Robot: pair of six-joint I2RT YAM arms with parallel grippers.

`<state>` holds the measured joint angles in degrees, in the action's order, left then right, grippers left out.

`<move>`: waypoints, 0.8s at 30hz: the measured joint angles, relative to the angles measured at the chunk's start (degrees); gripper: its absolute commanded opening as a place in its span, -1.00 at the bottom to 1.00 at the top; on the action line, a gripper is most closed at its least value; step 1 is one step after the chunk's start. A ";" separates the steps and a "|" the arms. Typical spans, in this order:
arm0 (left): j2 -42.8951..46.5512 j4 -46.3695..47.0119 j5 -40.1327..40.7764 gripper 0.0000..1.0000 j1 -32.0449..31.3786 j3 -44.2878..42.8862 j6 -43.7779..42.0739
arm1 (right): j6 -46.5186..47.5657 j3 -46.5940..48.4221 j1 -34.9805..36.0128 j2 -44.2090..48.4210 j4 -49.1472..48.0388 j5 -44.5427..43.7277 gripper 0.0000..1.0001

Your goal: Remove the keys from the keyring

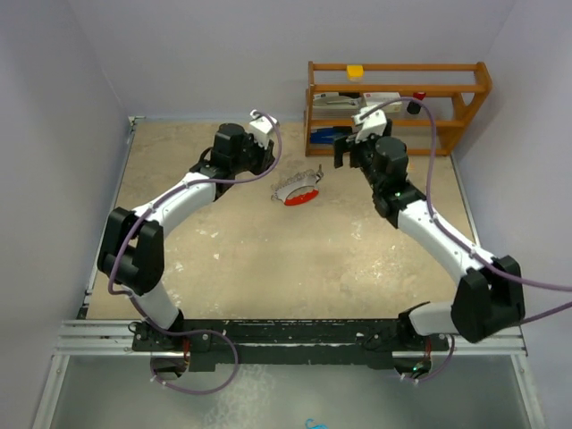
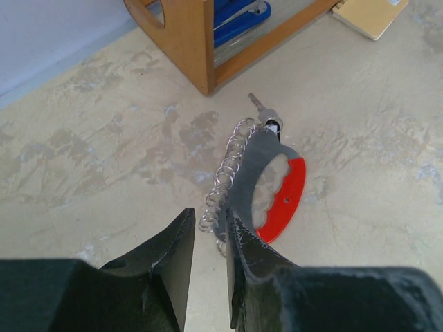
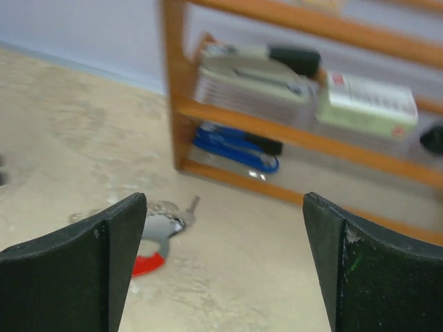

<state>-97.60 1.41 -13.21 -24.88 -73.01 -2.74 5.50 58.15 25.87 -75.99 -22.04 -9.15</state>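
left jaws: slim gap, nothing gripped | right jaws: wide, empty | keyring (image 2: 249, 162): flat on desk (image 2: 104, 159), 12 o'clock of left jaws, chain end at their tips | keys (image 2: 265, 116): on its 12 o'clock end

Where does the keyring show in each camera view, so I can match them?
Top external: keyring mid-table, between the arms.
Left wrist: keyring mid-frame, just beyond the left end effector.
Right wrist: keyring lower left, partly behind a finger of the right end effector.
Shared landmark: the wooden shelf, just beyond it in every view.
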 measured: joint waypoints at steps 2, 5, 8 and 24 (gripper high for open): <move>0.00 0.42 -0.39 -0.54 0.00 0.17 1.33 | -3.28 1.22 -4.42 -3.65 1.75 0.81 0.54; 0.00 2.71 -1.57 -0.43 0.00 0.39 3.98 | -5.88 4.83 -6.64 -10.73 5.16 1.75 0.26; -0.11 4.94 -4.00 -0.38 0.00 0.66 6.51 | -6.93 7.13 -6.08 -16.44 7.08 4.31 0.12; -0.09 8.46 -2.95 -0.38 0.00 4.79 11.02 | -8.33 12.04 -6.51 -36.92 7.91 11.87 -0.29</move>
<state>-97.69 9.87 -16.16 -24.88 -68.23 8.27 -2.83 70.19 19.35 -112.90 -14.13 2.72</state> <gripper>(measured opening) 0.310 0.397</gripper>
